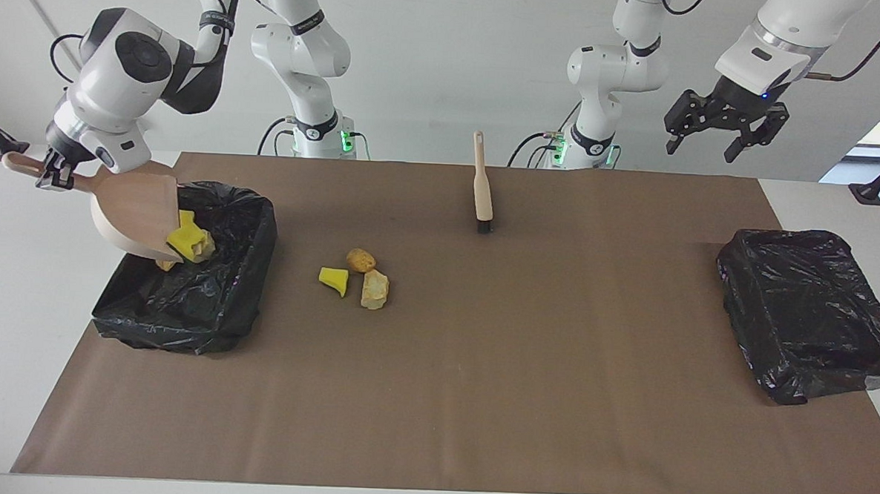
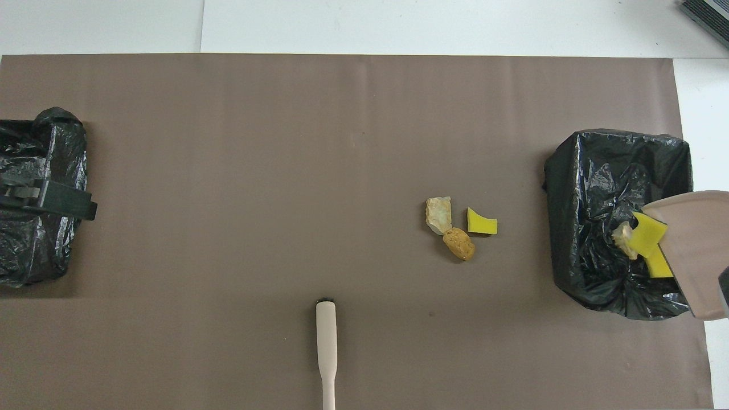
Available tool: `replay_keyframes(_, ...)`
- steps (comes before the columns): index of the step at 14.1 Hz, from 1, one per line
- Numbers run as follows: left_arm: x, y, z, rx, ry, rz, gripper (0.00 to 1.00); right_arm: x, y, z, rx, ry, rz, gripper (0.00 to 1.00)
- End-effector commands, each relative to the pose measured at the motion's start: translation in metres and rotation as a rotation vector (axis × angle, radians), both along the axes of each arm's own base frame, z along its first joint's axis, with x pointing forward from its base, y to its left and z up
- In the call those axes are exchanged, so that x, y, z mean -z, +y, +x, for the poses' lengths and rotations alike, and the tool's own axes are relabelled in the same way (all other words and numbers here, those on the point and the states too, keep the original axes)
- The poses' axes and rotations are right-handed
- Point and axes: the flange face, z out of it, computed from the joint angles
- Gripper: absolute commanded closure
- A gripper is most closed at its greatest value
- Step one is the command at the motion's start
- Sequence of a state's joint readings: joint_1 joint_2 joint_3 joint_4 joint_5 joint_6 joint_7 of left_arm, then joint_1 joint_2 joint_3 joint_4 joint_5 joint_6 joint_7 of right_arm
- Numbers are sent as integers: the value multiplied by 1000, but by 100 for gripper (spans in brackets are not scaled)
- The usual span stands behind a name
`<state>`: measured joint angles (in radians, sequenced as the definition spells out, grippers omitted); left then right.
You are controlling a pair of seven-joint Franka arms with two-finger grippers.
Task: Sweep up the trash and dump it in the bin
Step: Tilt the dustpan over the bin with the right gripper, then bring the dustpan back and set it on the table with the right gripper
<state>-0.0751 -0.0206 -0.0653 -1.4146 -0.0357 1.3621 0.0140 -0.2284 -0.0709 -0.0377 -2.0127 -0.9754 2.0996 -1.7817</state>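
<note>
While the right gripper [image 1: 55, 176], clenched on the dustpan [image 1: 139, 206] handle, tips trash [image 1: 188, 239] into the bin [image 1: 250, 268], steepen the tilt over its centre; three pieces [image 1: 355, 277] remain at the bin's three o'clock; left gripper [image 1: 716, 142] waits, released.

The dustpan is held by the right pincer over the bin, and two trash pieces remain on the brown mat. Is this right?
Not quite. The facing view shows three pieces on the mat, not two. The right pincer does hold the dustpan over the bin.
</note>
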Motion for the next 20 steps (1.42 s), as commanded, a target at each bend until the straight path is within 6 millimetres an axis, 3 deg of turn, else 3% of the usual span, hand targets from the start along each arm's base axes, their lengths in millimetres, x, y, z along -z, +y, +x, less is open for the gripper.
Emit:
replay_keyframes(1,-3,6,-2,-4,-7,8,0,-14,-6,18,-118,49,-76,100)
replay_keyframes(7,-3,8,-2,-7,-7,9,0,-42,8,31,-259,7,-178,100)
replay_keyframes(10,-3,7,-2,-6,-7,9,0,-77,13,20,-168,-121,-162,100)
replay_keyframes(13,-3,8,-2,-7,-9,9,0,-97,23,11,26,-227,19,100)
replay_keyframes(14,-3,7,-2,-6,-7,9,0,-101,31,9,114,-261,68,100)
replay_keyframes(18,-3,7,-2,-6,-9,9,0,-91,112,4,503,-425,236,100)
replay_keyframes(20,-3,7,-2,-6,-7,9,0,-83,124,0,696,-499,342,100)
